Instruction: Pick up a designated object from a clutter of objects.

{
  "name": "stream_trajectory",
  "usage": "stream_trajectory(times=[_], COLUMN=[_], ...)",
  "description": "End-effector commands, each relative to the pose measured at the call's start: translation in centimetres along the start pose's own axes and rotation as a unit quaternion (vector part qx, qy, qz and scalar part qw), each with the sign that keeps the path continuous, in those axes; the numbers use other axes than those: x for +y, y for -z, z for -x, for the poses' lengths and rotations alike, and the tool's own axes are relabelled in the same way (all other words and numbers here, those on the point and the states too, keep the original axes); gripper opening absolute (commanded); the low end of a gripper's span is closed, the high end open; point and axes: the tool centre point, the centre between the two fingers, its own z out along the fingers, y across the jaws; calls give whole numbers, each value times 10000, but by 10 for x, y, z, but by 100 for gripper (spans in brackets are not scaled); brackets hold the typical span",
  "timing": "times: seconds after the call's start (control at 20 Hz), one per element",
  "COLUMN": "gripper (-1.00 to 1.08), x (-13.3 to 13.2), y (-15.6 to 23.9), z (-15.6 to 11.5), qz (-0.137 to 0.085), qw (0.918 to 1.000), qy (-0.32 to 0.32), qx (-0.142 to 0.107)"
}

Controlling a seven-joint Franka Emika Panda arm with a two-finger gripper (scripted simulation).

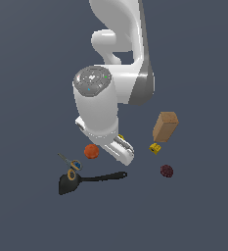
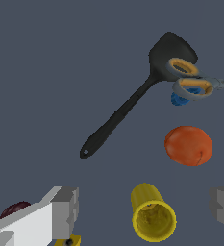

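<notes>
Gripper [image 2: 142,206] wide open, empty, straddling yellow cup [image 2: 153,214]; black spatula [image 2: 132,98] lies well ahead, untouched.

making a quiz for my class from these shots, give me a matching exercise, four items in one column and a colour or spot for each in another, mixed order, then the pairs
Items:
1. spatula
2. ball
3. cup
4. scissors

Descriptions:
A. yellow, standing upright with its open mouth toward the wrist camera
B. black, with a long thin handle
C. orange and round
D. orange handle loops lying over the spatula's blade

Pairs: 1-B, 2-C, 3-A, 4-D
</notes>
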Motion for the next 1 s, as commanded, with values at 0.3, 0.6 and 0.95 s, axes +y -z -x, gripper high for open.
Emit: stream_trajectory(times=[0.3, 0.6, 0.95], gripper=[100, 100, 100], x=[7, 15, 23], y=[-46, -79, -106], z=[-36, -58, -75], qz=[2, 12, 21], qw=[9909, 9746, 9554], qy=[-1344, -2232, -2941], qx=[87, 169, 251])
